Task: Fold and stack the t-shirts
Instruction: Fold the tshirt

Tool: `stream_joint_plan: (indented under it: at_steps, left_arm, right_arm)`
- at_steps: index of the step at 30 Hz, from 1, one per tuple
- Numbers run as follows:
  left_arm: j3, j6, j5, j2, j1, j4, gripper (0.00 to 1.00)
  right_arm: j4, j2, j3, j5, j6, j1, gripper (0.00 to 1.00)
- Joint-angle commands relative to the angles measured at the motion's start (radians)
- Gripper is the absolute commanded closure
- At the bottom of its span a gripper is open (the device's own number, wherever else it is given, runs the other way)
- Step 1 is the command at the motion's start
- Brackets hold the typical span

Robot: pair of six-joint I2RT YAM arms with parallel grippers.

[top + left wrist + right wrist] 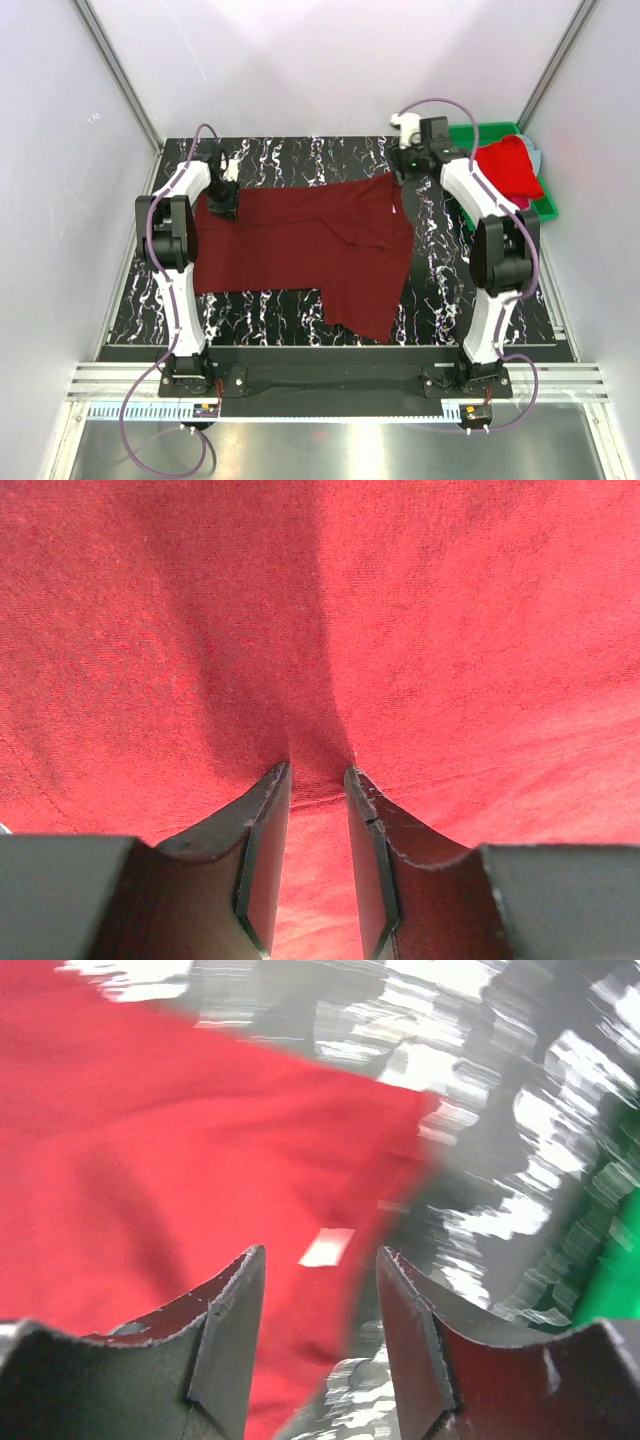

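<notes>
A dark maroon t-shirt (300,245) lies spread on the black marbled table (270,160), with one part hanging toward the front right. My left gripper (226,207) stands on its back left corner. In the left wrist view, the jaws (318,772) are nearly together with a ridge of the cloth (450,630) between the tips. My right gripper (404,168) is above the shirt's back right corner. In the blurred right wrist view it (320,1255) is open and empty over the shirt's edge (150,1140) and a white label (327,1246).
A green bin (548,205) stands at the back right, and shows in the right wrist view (612,1260). It holds a bright red shirt (510,168) with a bit of pink-grey cloth behind. White walls and metal posts enclose the table.
</notes>
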Motion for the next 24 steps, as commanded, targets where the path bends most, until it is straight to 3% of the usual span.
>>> stream_joint_plan:
  at_steps: [1,5,13,24]
  left_arm:
    - [-0.010,-0.010,-0.010,-0.055,-0.003,-0.015,0.65]
    - [-0.018,-0.010,-0.008,-0.083,-0.003,-0.015,0.65]
    - [-0.038,-0.023,0.026,-0.107,-0.005,-0.008,0.65]
    - [-0.036,-0.031,0.044,-0.115,-0.003,-0.005,0.65]
  right_arm:
    - [-0.102,-0.124,-0.068,-0.216,-0.169,0.138,0.45]
    - [-0.199,-0.112,-0.091,-0.281,-0.132,0.226,0.49]
    - [-0.216,-0.067,-0.165,-0.171,-0.250,0.356,0.64]
    - [-0.201,0.026,-0.116,-0.083,-0.292,0.434,0.64]
